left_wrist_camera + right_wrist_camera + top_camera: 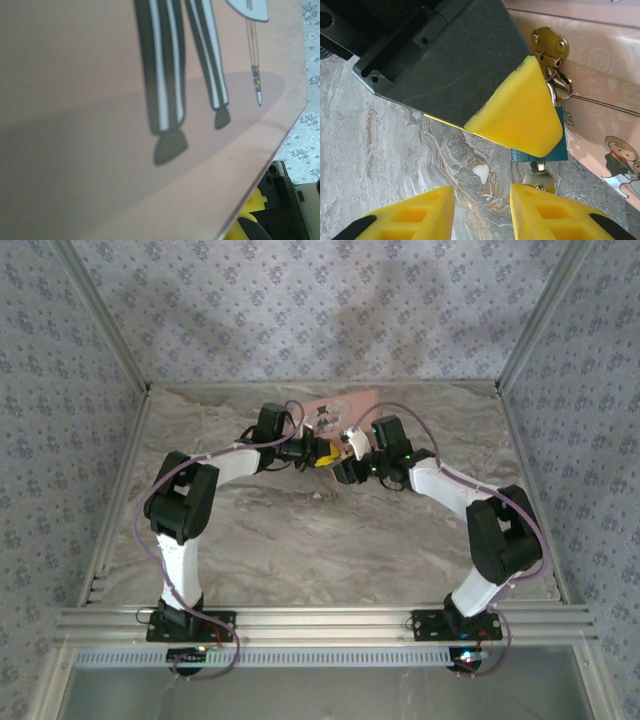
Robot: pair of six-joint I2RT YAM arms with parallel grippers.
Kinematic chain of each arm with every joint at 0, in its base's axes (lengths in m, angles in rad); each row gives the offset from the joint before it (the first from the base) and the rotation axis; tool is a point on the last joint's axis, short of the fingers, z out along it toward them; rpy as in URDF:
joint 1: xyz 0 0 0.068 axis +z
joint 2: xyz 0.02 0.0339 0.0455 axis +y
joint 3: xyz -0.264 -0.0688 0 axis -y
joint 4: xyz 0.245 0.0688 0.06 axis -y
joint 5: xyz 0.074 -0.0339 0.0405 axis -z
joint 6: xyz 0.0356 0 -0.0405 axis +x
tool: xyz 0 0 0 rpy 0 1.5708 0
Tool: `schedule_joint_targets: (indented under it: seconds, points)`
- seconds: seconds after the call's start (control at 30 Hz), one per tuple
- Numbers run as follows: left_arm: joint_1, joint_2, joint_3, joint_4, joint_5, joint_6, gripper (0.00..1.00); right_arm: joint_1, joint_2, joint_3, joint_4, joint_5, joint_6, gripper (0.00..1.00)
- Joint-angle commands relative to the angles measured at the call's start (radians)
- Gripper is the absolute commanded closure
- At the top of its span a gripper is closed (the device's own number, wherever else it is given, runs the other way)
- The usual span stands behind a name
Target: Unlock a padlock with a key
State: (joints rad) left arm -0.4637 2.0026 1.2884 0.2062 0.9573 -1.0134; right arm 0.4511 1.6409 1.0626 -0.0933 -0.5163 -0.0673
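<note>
Tiny teal padlock (562, 148) hangs off brass hasp (551, 55) on pink tin (605, 85), well above table (380, 150). Looks light, rigid, smooth; probably swings and twists on shackle unless pinned. Appears to have small silver key (540, 178) seated in bottom, with a thin, slippery flat head. Best pinched across flat faces, turned gently. Clamped: left gripper (520, 117), yellow pad over lock face, probably pinning body. Released: right gripper (482, 212), holds nothing, key head just beside one finger.

padlock (560, 150) mostly hid by left end effector (530, 130) | tin (100, 75) cropped
</note>
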Motion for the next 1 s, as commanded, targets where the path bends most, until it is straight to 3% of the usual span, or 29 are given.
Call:
schedule_joint_targets:
  seconds: [0.0, 0.2, 0.4, 0.6, 0.97]
  points:
    - [-0.001, -0.024, -0.006, -0.088, 0.08, -0.062, 1.0, -0.005, -0.011, 0.006, 0.002, 0.054, -0.008, 0.63]
    - [-0.001, -0.022, 0.006, -0.098, 0.084, -0.061, 1.0, 0.021, -0.016, -0.008, 0.036, 0.131, -0.032, 0.62]
    - [0.002, -0.018, 0.008, -0.108, 0.087, -0.056, 1.0, -0.014, -0.095, -0.047, 0.072, 0.044, 0.019, 0.64]
    - [0.004, -0.019, 0.012, -0.111, 0.091, -0.059, 1.0, -0.024, -0.056, -0.019, 0.041, 0.019, 0.009, 0.62]
    - [0.005, -0.03, 0.032, -0.139, 0.104, -0.057, 1.0, 0.013, -0.001, 0.028, 0.022, 0.09, -0.034, 0.6]
